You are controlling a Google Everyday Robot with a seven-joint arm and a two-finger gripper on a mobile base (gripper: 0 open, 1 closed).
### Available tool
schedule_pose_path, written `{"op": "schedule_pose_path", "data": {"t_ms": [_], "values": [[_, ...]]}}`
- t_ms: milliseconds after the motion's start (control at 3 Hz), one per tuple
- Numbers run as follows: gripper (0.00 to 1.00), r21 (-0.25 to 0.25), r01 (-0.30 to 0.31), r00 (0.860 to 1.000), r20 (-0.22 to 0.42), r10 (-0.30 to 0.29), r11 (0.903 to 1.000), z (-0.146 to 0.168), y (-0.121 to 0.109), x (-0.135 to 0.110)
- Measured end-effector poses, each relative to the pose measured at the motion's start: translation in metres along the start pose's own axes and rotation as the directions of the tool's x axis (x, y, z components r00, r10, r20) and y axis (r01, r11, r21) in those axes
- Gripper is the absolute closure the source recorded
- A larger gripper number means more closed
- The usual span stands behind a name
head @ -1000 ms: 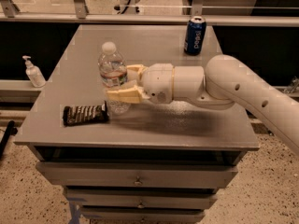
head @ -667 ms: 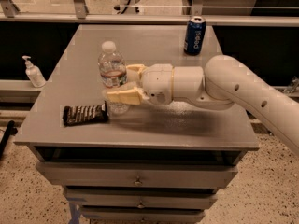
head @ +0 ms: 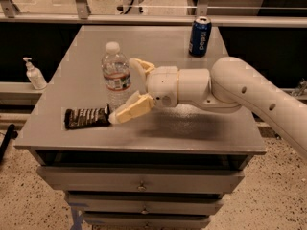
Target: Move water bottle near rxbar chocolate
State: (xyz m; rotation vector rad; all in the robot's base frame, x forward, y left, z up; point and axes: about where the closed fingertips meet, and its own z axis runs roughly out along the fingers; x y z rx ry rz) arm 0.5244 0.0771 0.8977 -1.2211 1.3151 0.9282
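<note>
The water bottle (head: 115,74), clear with a white cap and a red and blue label band, stands upright on the grey table (head: 158,42) at its front left. The rxbar chocolate (head: 86,118), a dark flat bar, lies just in front and to the left of the bottle, close to its base. My gripper (head: 123,90) reaches in from the right at bottle height. It is open, with one finger behind the bottle and the other in front, its tip next to the bar's right end. The fingers do not press on the bottle.
A blue Pepsi can (head: 200,36) stands at the table's back right. A small white pump bottle (head: 33,74) sits on a ledge to the left, off the table. Drawers run below the table's front edge.
The fingers have spread apart from around the bottle and let it go. The bottle and the bar have stayed where they were.
</note>
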Motion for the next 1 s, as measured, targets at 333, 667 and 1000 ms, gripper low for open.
{"op": "schedule_pose_path", "data": {"t_ms": [333,667,1000], "values": [[0.0,0.08,0.018,0.999,-0.034,-0.015,0.9967,-0.042,-0.02,0.005],[0.0,0.227,0.045,0.997,-0.072,-0.03,0.9728,-0.124,-0.055,0.005],[0.0,0.247,0.047,0.997,-0.074,-0.03,0.9678,-0.134,-0.059,0.005]]}}
